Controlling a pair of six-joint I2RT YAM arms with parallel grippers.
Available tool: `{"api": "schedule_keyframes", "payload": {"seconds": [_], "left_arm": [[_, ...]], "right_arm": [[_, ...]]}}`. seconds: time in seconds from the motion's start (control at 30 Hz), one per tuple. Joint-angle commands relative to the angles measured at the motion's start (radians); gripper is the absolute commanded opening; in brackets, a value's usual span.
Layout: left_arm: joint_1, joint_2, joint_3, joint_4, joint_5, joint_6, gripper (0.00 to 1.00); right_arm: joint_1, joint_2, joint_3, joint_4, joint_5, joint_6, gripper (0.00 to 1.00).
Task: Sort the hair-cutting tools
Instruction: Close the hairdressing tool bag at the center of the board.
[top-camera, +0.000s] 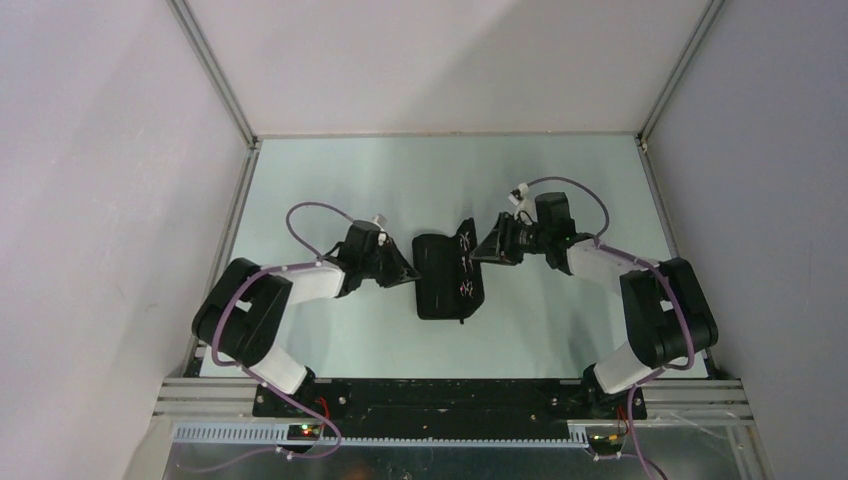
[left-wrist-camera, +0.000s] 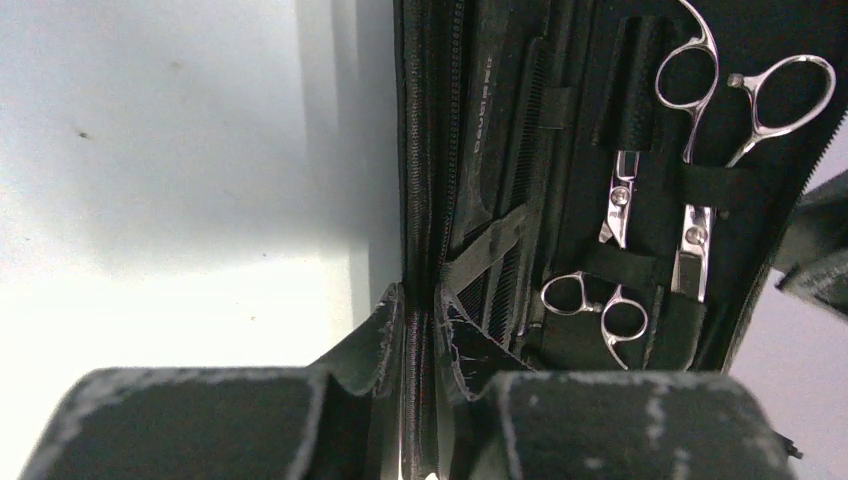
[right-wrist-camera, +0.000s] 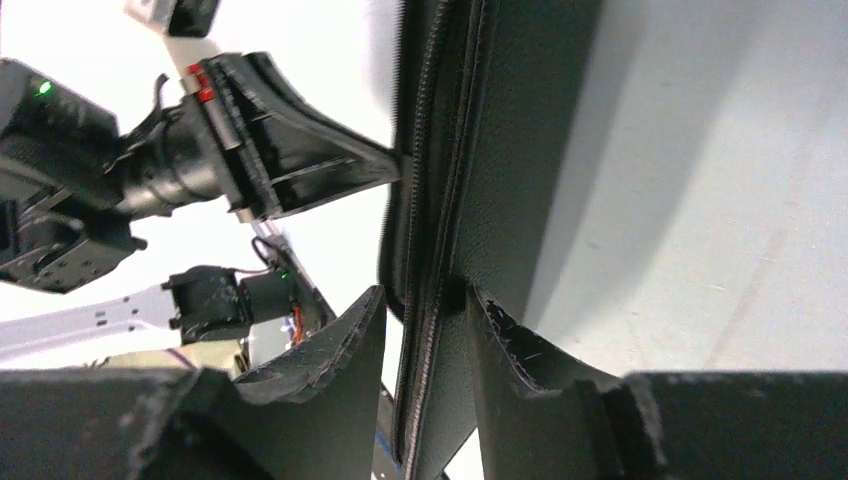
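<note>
The black zip case lies open mid-table, its lid tilted up. In the left wrist view, two silver scissors, one large and one small, sit under straps inside it. Two black combs lie beside them. My left gripper is shut on the case's left zip edge, fingertips pinching it. My right gripper is closed over the lid's edge. Its right finger touches the lid, and a thin sliver of light shows beside the left finger.
The pale green table is boxed in by white walls on three sides. The arm bases and a black rail run along the near edge. The left arm shows across the case in the right wrist view.
</note>
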Motion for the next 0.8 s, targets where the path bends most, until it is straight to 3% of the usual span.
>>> {"api": "schedule_keyframes", "payload": {"seconds": [0.0, 0.2, 0.43, 0.77], "left_arm": [[-0.024, 0.013, 0.006, 0.065, 0.057, -0.023, 0.05], [-0.027, 0.031, 0.0, 0.094, 0.074, -0.035, 0.05], [-0.026, 0.041, -0.032, 0.146, 0.093, -0.06, 0.05], [0.03, 0.024, -0.159, 0.291, 0.103, -0.152, 0.13]], "right_arm": [[0.07, -0.033, 0.005, 0.098, -0.077, 0.069, 0.39], [0.16, 0.027, 0.047, 0.151, -0.08, 0.103, 0.43], [0.241, 0.206, 0.103, 0.223, -0.063, 0.13, 0.44], [0.259, 0.345, 0.124, 0.201, -0.031, 0.11, 0.4]]}}
